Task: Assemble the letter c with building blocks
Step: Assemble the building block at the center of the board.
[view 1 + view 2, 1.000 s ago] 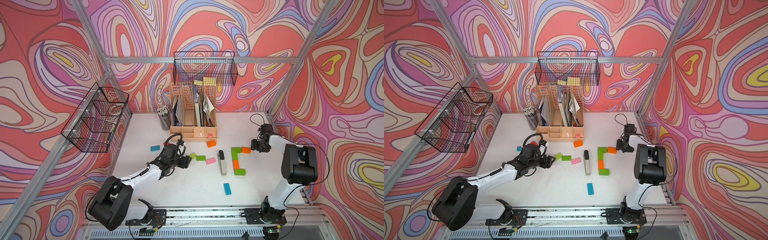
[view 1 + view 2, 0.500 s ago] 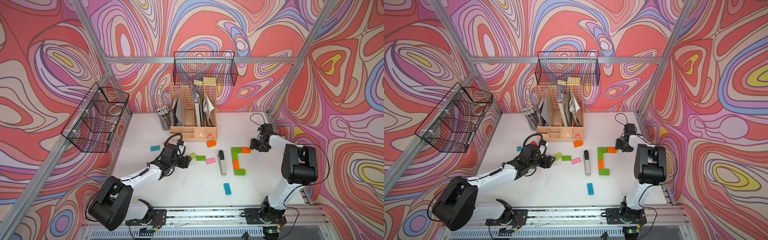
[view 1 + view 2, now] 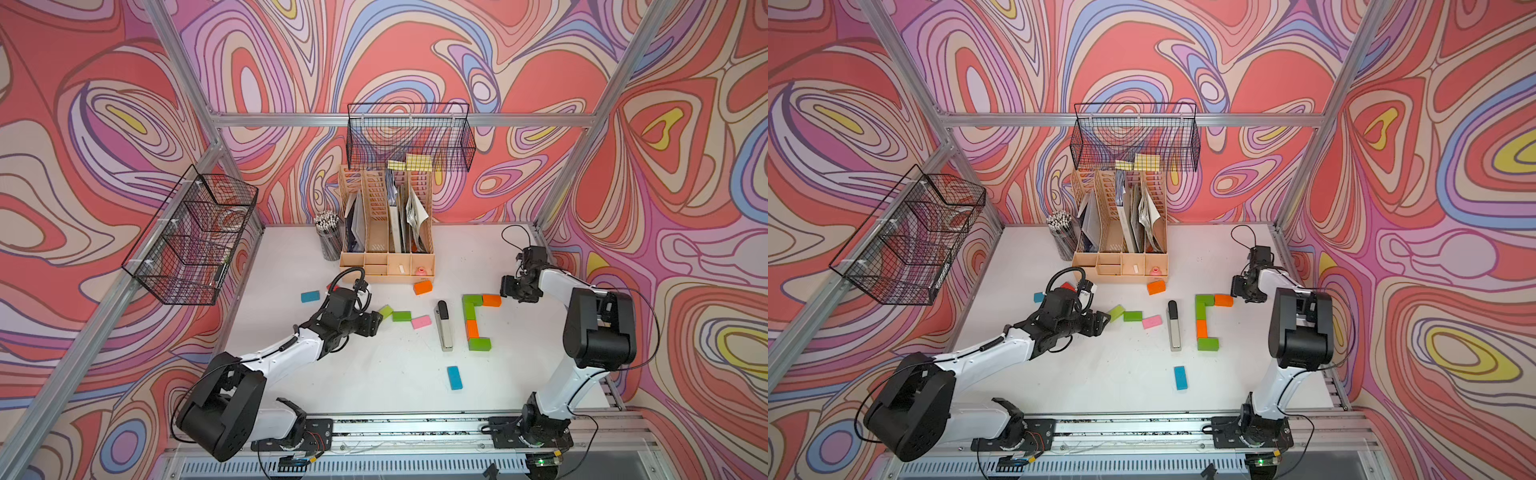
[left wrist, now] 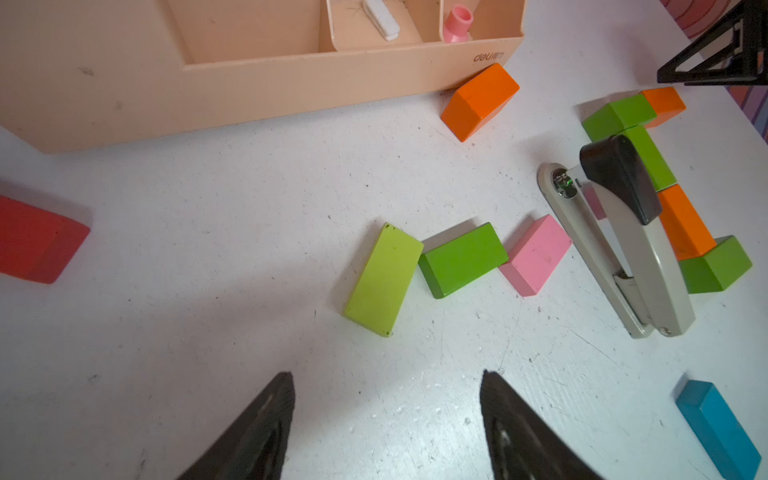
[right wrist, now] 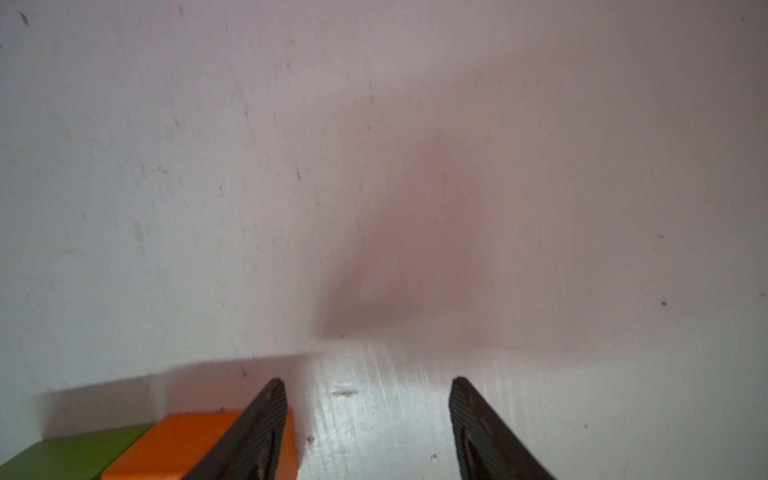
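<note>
The letter c [image 3: 472, 328] lies right of centre in both top views: a spine of green and orange building blocks, an orange brick [image 3: 492, 300] as its far arm, a green brick [image 3: 479, 343] as its near arm. My right gripper [image 3: 508, 286] stands open just right of that orange brick [image 5: 187, 444], which lies outside one finger [image 5: 266, 415]; only bare table shows between the fingers. My left gripper [image 4: 386, 376] is open and empty, a short way from a lime brick [image 4: 384, 279], a green brick [image 4: 462, 259] and a pink brick [image 4: 536, 254].
A silver-and-black stapler [image 3: 444, 328] lies just left of the bracket's spine. Loose bricks: orange [image 3: 423, 286] by the beige desk organiser [image 3: 386, 266], blue [image 3: 454, 377] near the front, blue [image 3: 310, 296] and red [image 4: 37, 241] behind the left arm. A pencil cup [image 3: 330, 239] stands at the back.
The right gripper's jaws have widened a little beside the orange end brick. The left arm and the bricks have not visibly moved.
</note>
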Available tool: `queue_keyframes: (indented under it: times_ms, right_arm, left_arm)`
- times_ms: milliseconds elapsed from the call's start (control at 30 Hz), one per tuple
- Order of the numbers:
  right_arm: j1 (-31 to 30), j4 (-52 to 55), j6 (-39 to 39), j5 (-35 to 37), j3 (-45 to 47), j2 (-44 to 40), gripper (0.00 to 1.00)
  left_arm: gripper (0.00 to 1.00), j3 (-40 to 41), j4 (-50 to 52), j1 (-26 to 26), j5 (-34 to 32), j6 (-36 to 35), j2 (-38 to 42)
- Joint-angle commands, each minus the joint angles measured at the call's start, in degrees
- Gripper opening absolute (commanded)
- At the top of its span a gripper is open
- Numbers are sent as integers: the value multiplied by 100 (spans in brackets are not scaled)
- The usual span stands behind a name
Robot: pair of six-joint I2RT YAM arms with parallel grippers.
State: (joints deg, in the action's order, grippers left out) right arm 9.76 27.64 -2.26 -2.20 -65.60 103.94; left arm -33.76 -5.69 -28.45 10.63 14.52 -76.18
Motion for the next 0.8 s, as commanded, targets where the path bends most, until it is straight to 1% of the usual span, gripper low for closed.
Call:
queue_keyframes:
  times_ms: [0, 133, 333, 767]
  right_arm:
    - [31, -57, -22, -87, -93, 14, 67]
    - [32, -38, -13, -75, -101, 1, 67]
    - [41, 77, -44, 365, -50, -74, 68]
    - [40, 110, -30, 15, 61, -93, 68]
  left_arm:
    - [73, -3, 86, 21, -37, -134, -15]
    - [73, -1, 87, 19, -39, -134, -19]
    - [73, 1, 88, 23, -40, -134, -19]
    - [73, 0, 110, 19, -17, -125, 15]
